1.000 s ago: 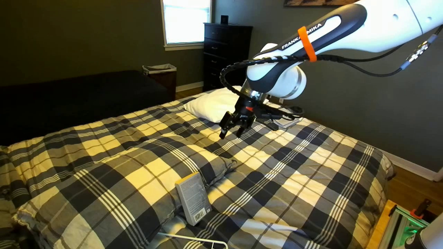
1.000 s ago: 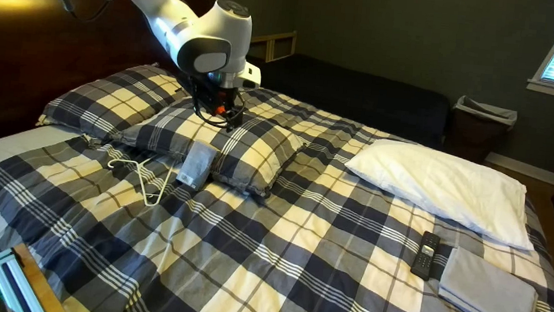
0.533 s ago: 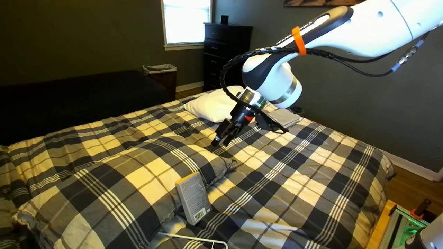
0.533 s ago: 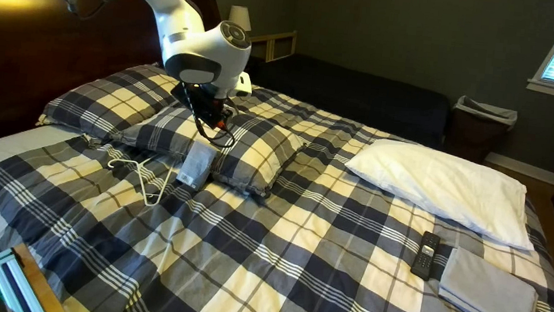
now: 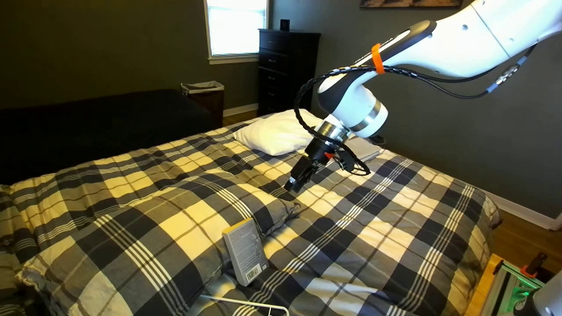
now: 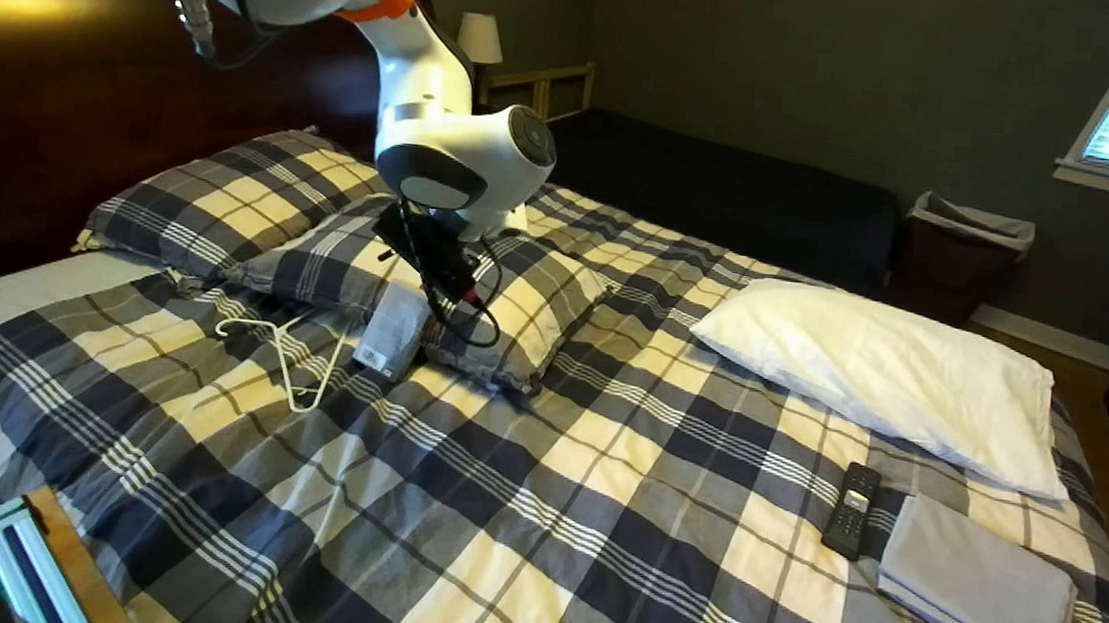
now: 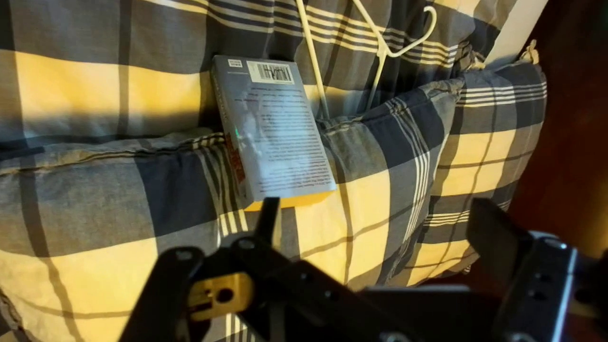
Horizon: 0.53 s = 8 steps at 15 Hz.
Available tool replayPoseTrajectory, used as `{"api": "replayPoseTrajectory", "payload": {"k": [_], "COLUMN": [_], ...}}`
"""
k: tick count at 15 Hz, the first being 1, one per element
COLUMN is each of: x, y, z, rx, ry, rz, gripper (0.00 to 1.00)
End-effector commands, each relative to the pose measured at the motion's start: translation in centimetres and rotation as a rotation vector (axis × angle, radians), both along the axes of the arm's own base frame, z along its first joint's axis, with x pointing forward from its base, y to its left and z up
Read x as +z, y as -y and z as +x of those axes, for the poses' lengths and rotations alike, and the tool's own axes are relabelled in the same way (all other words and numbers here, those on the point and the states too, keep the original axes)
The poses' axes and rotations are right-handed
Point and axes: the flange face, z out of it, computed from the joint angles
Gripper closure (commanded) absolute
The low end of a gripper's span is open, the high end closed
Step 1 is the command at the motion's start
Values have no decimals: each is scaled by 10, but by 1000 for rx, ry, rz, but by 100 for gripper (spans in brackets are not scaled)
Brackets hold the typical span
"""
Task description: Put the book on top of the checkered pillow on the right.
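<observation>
- Against the frame half a second ago, the arm (image 5: 443,48) has carried the gripper (image 5: 293,188) lower and a little away from the headboard (image 6: 144,65); the book (image 7: 280,133) and the hanger (image 7: 383,50) have stayed put.
- The book stands on the bed (image 5: 386,228), barcode end down, leaning back against the side of a checkered pillow (image 5: 158,224), so it is not yet on top.
- The fingers (image 7: 268,218) are spread wide with nothing held between them; in the wrist view one finger reaches near the line of the book's yellow upper end, while most of the gap sits over toward the hanger's side.
- Step in hand, as I judge it: lining up for the pick, with the book not yet touched.
- Next, the gripper probably has to shift sideways until the book's upper end faces the gap, then come in and close without knocking it over.
- After that, lift it and lay it on the pillow: likely the one it leans on, though a second checkered pillow (image 6: 223,202) lies nearer the headboard, and I cannot tell for certain which counts as the right one.
</observation>
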Motion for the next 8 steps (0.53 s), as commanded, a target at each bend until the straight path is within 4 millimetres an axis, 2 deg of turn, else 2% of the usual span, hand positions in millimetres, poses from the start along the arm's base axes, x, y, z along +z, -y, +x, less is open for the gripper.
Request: {"api": "replayPoseTrajectory", "payload": {"k": [1,2,5,8], "x": [3,-5,-53,-96], "y": [-5,2,39,66], "z": [0,5,19,31], "rx": [5,6,9,55], "ry": [2,-2,-13,-2], "rz": [-1,-5,14,56], "gripper": [0,0,0,0]}}
